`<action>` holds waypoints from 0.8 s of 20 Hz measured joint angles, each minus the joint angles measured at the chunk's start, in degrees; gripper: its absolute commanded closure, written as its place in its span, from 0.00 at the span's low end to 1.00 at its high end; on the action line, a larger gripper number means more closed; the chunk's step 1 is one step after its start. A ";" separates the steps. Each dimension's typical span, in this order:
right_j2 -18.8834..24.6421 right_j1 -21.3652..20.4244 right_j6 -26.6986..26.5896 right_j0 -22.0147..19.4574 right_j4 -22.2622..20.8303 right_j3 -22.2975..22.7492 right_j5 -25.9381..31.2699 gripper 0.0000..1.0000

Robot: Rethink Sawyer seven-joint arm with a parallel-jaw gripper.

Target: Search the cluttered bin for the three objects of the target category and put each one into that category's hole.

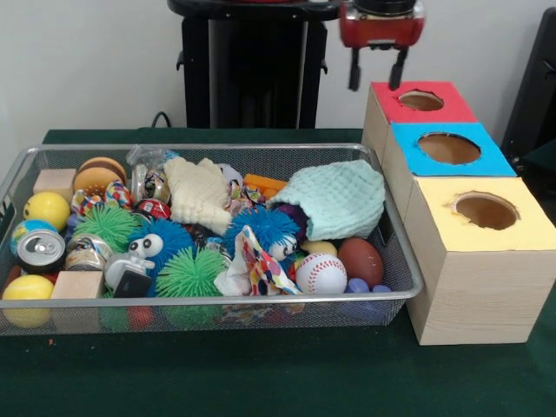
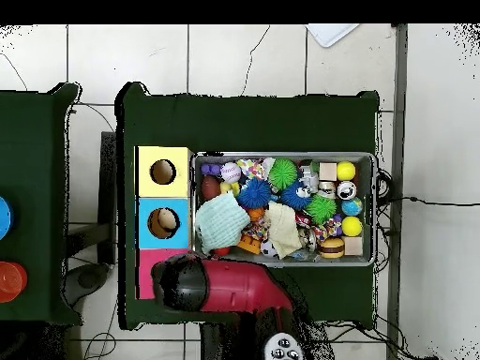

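The wire mesh bin (image 1: 217, 301) lies on the green table, full of toys, and also shows in the overhead view (image 2: 374, 211). My gripper (image 1: 375, 84) hangs open and empty above the back left corner of the red-topped box, just left of its round hole (image 1: 421, 101). In the overhead view my arm (image 2: 220, 286) covers the red box (image 2: 144, 272) and hides its hole. A pale yellow piece (image 1: 319, 247) peeks out behind the white baseball (image 1: 321, 272); I cannot tell what it is. No teddy bear shows.
The blue-topped box (image 1: 448, 148) and yellow-topped box (image 1: 486, 211) stand in a row in front of the red one, right of the bin. A mint cloth (image 1: 334, 198), a cream cloth (image 1: 198, 191), blue spiky balls (image 1: 261, 228) and green ones (image 1: 189, 274) and a brown football (image 1: 360, 261) cover much of the bin.
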 measured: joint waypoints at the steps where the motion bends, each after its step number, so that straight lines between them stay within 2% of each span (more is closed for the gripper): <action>1: 0.19 -0.15 -0.01 -1.48 -1.19 -0.14 0.00 0.00; 2: 0.37 -0.25 -0.02 -2.62 -2.09 -0.25 0.01 0.00; 3: 1.21 -0.57 -0.24 -6.49 -5.05 -0.80 0.07 0.00; 6: 2.89 -0.73 -0.86 -11.27 -8.31 -1.87 0.13 0.00; 9: 6.32 -0.34 -2.08 -17.91 -12.23 -4.35 0.27 0.00; 11: 7.60 0.03 -2.57 -19.94 -13.35 -5.43 0.52 0.00; 12: 10.13 0.98 -3.81 -23.32 -15.31 -7.90 1.29 0.00; 16: 13.53 2.38 -5.59 -26.69 -17.28 -11.32 2.97 0.00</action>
